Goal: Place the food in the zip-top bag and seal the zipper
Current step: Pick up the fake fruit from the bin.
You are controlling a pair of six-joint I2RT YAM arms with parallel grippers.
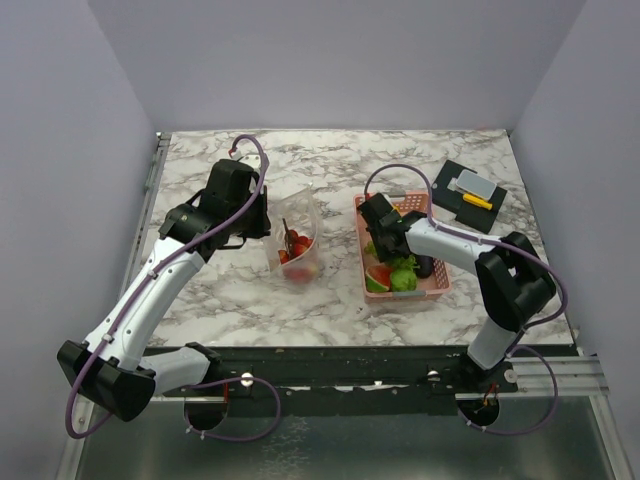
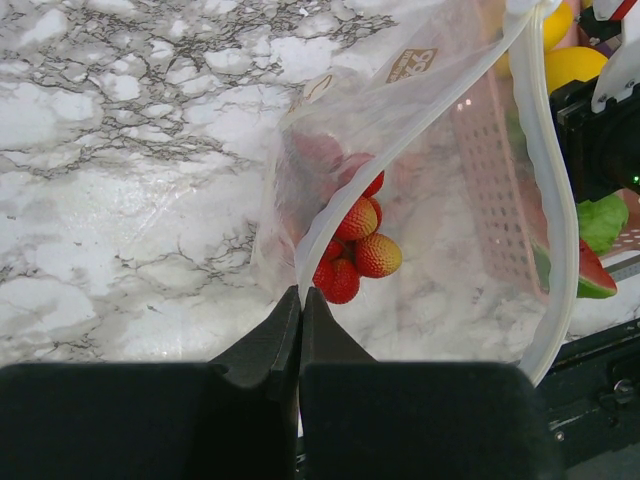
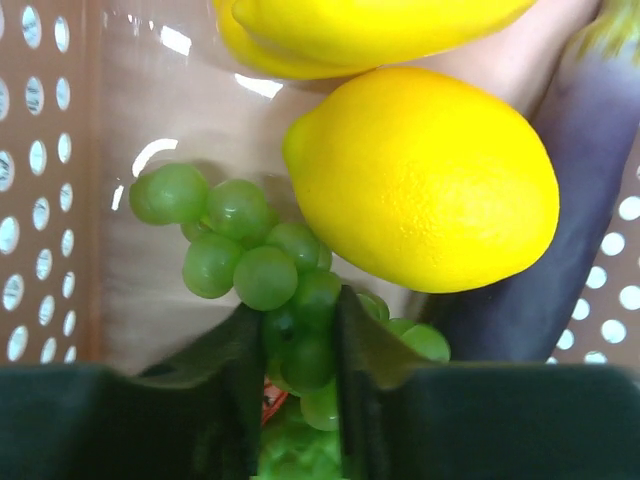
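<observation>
Left gripper (image 2: 300, 300) jaws clamped on zip-top bag (image 2: 430, 130) rim — mouth facing it, long axis pointing away, strawberries (image 2: 358, 250) at closed end. Right gripper (image 3: 300, 340) pinching green grapes (image 3: 250, 250).

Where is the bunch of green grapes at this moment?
In the right wrist view, the green grapes lie inside the pink basket, left of and below the lemon, with the right gripper closed on their lower part.
</observation>
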